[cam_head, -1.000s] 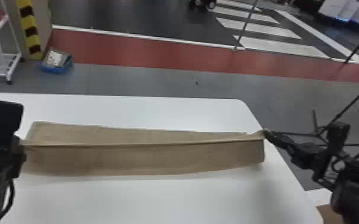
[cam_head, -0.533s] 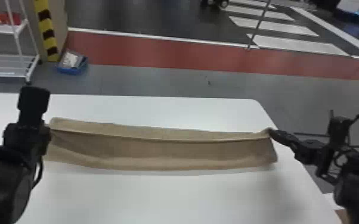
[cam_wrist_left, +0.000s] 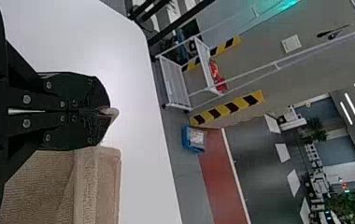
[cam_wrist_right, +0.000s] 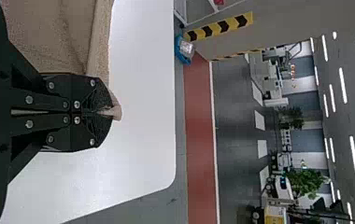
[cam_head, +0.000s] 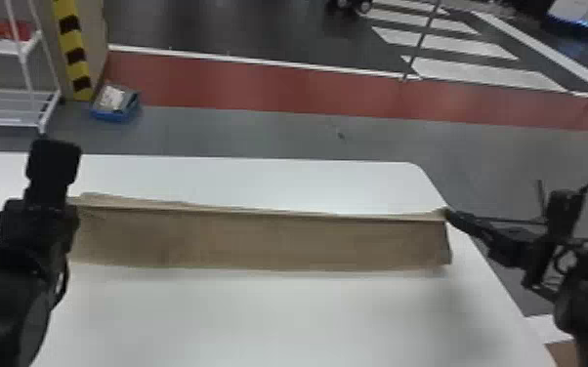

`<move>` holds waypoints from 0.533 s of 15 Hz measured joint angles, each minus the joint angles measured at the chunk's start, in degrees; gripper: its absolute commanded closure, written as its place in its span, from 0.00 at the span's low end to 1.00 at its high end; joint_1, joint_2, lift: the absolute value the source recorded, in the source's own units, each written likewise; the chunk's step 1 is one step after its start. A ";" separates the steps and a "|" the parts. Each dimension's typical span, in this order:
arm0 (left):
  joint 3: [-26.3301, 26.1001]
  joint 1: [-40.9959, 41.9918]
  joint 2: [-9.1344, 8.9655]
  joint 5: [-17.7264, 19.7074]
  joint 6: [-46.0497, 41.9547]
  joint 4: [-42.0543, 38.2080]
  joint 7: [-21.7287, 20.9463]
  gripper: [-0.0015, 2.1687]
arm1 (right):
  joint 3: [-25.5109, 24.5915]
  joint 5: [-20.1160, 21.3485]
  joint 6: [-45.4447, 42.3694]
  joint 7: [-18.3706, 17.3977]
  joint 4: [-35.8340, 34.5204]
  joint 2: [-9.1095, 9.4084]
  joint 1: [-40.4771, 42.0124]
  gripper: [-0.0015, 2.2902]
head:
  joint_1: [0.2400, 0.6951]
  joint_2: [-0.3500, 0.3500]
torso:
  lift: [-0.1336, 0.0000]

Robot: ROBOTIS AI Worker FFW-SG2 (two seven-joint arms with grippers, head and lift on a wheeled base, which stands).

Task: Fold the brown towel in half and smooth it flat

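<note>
A white table (cam_head: 283, 322) spreads below the robot, its rounded far corner on the right side. The brown towel (cam_head: 259, 241) lies across it as a long, narrow band, a ridge running lengthwise near its far side and a broader panel toward the robot. At the towel's left end, the left gripper (cam_head: 51, 214) is clenched on the cloth, a small tuft poking out past its fingertips in the left wrist view. The right gripper (cam_head: 449, 214) grasps the towel's right end likewise, another bit of cloth pinched between its black fingers (cam_wrist_right: 94, 95).
</note>
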 measured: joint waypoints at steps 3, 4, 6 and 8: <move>-0.17 -0.44 -0.11 -0.11 0.12 0.50 -0.85 0.61 | -0.17 -0.54 1.03 -0.14 -0.26 -0.57 0.31 0.48 | 1.00 0.09 | 0.13; -0.50 -1.19 -0.14 -0.05 0.11 1.61 -1.14 0.45 | 0.33 -0.18 1.05 -0.55 -0.18 -0.61 0.16 0.34 | 1.00 0.09 | 0.13; -1.65 -3.11 -0.20 -0.14 -0.36 4.81 -2.06 0.39 | 1.77 0.50 0.78 -2.51 0.56 -0.64 -0.32 0.32 | 1.00 0.08 | 0.13; -3.31 -6.42 -1.02 -0.19 -3.19 10.62 -2.64 0.07 | 3.27 1.26 -0.24 -4.68 2.94 -0.71 -1.95 0.06 | 1.00 0.07 | 0.13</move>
